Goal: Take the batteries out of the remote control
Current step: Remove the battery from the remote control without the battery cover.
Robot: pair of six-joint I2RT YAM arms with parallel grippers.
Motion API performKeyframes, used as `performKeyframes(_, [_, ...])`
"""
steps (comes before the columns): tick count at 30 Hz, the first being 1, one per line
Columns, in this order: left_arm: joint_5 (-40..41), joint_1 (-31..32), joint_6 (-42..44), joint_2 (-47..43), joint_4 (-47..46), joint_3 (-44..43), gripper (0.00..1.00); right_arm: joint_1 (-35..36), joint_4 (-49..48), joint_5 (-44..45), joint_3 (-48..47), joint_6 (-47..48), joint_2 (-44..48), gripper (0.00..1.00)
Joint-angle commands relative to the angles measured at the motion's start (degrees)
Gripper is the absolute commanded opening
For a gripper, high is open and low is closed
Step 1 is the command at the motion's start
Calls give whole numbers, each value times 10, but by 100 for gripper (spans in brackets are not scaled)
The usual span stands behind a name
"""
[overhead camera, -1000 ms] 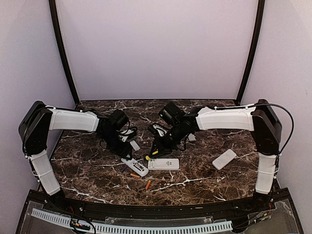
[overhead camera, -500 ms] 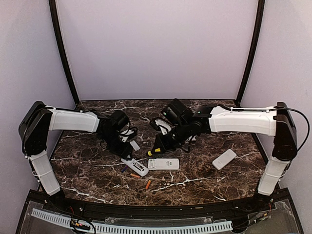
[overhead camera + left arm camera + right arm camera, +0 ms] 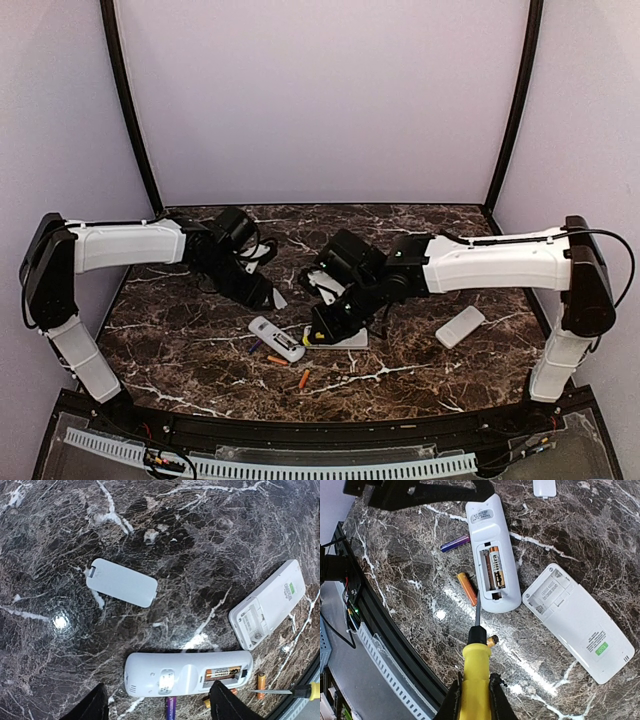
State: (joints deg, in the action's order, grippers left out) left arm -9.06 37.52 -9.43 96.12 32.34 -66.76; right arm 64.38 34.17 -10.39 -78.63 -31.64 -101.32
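the right gripper [image 3: 474, 697] is clamping its fingers on the yellow-handled screwdriver [image 3: 474, 655], whose tip is pointing toward twelve o'clock at the edge of the open compartment of the white remote control [image 3: 487, 520], where one battery [image 3: 496, 567] is sitting on the three o'clock side. an orange battery [image 3: 467, 588] is lying just beside that remote at its eight o'clock, a purple battery [image 3: 454, 543] at its ten o'clock and a second remote [image 3: 580, 630], its bay open, at four o'clock. the left gripper [image 3: 159, 692] is hovering above the same remote with its fingers standing apart, a loose battery cover [image 3: 121, 582] lying toward eleven o'clock on the marble table [image 3: 210, 530].
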Motion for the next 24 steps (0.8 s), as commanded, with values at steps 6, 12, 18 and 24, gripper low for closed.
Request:
performKeyframes(6, [-93,1,-16,44,-7,-43,68,29,5,27,0,-28,-21,0])
performKeyframes(12, [-114,1,-18,73,-8,-47,68,37,12,24,-10,-28,-41,0])
performKeyframes(18, [-120,1,-17,92,-9,-46,68,38,43,57,-34,-38,-71,0])
performKeyframes(24, [-117,1,-16,103,-6,-46,68,38,88,126,-60,-59,-86,0])
